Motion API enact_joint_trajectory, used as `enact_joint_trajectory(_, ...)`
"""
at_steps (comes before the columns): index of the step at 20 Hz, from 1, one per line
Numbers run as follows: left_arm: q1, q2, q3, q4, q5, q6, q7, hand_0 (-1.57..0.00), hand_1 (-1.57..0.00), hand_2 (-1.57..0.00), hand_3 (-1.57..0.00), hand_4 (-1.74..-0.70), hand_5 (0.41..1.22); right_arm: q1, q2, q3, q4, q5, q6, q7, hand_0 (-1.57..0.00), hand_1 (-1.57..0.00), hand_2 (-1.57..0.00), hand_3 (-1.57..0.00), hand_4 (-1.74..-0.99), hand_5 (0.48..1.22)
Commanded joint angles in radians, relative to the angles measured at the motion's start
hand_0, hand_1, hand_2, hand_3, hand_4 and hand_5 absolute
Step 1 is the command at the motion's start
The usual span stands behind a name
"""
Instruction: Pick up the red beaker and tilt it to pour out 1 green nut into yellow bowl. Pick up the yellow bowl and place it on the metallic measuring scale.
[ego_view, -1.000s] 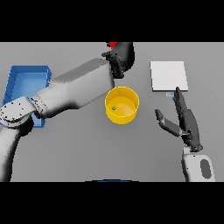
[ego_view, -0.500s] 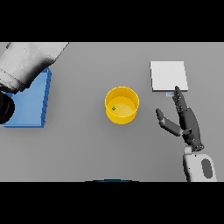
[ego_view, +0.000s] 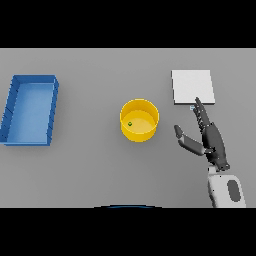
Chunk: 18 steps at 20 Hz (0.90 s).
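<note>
Our right hand (ego_view: 212, 140) has its fingers (ego_view: 201, 114) stretched straight toward twelve o'clock and its thumb splayed toward ten o'clock; they are released, holding nothing and touching nothing that we can make out. The yellow bowl (ego_view: 139, 120) lies at about ten o'clock from those fingers, near but apart from the thumb tip, standing upright on the grey bench (ego_view: 90, 165) with a single green nut (ego_view: 130, 124) resting inside it on its left side. The bowl is round, so it offers no long axis to line up with; we judge that any side grip on its rim or wall would serve. The metallic measuring scale (ego_view: 193, 87) sits at twelve o'clock from our fingers, just beyond the fingertips, and at about two o'clock from the bowl. Our left hand shows nowhere, so the right hand is the nearer one for the lift. With the nut in the bowl, we judge the pouring done and the carry to the scale next. A blue tray (ego_view: 31, 80) lies well apart at nine o'clock of the bowl. No red beaker shows.
</note>
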Motion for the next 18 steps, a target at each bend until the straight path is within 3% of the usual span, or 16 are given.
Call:
enact_joint_trajectory(1, 0.032, 0.008, 0.010, -0.009, 0.025, 0.025, 0.028, -1.57, -1.57, -1.57, -1.41, -1.73, 1.221, -0.012, -0.001, -0.008, 0.003, -0.005, -0.005, 0.010, 0.00, 0.00, 0.00, 0.00, -1.286, 0.649)
enact_joint_trajectory(4, 0.143, 0.036, 0.028, -0.040, 0.102, 0.079, 0.101, -1.57, -1.57, -1.57, -1.47, -1.73, 1.221, -0.017, 0.006, -0.008, 0.001, -0.027, 0.008, 0.029, 0.00, 0.00, 0.00, 0.00, -1.275, 0.656)
enact_joint_trajectory(6, 0.221, 0.050, 0.057, -0.060, 0.174, 0.109, 0.144, -1.57, -1.57, -1.57, -1.50, -1.74, 1.221, -0.008, -0.006, -0.009, 0.001, -0.015, 0.005, 0.011, 0.00, 0.00, 0.00, 0.00, -1.285, 0.663)
enact_joint_trajectory(9, 0.341, 0.056, 0.088, -0.122, 0.270, 0.172, 0.195, -1.57, -1.57, -1.57, -1.42, -1.74, 1.221, -0.009, -0.016, -0.011, 0.015, -0.016, 0.015, 0.006, 0.00, 0.00, 0.00, 0.00, -1.307, 0.677)
enact_joint_trajectory(14, 0.548, 0.111, 0.099, -0.320, 0.382, 0.284, 0.286, -1.57, -1.57, -1.57, -1.52, -1.74, 1.221, -0.006, -0.024, -0.009, 0.020, -0.010, 0.019, -0.009, 0.00, 0.00, 0.00, 0.00, -1.304, 0.707)
enact_joint_trajectory(16, 0.614, 0.145, 0.082, -0.443, 0.401, 0.329, 0.338, -1.57, -1.57, -1.57, -1.45, -1.74, 1.221, 0.006, -0.023, -0.002, 0.013, -0.005, 0.022, -0.020, 0.00, 0.00, 0.00, 0.00, -1.309, 0.716)
enact_joint_trajectory(18, 0.693, 0.168, 0.072, -0.534, 0.428, 0.377, 0.347, -1.57, -1.57, -1.57, -1.39, -1.74, 1.221, -0.015, -0.025, -0.008, 0.027, -0.001, 0.013, -0.005, 0.00, 0.00, 0.00, 0.00, -1.315, 0.722)
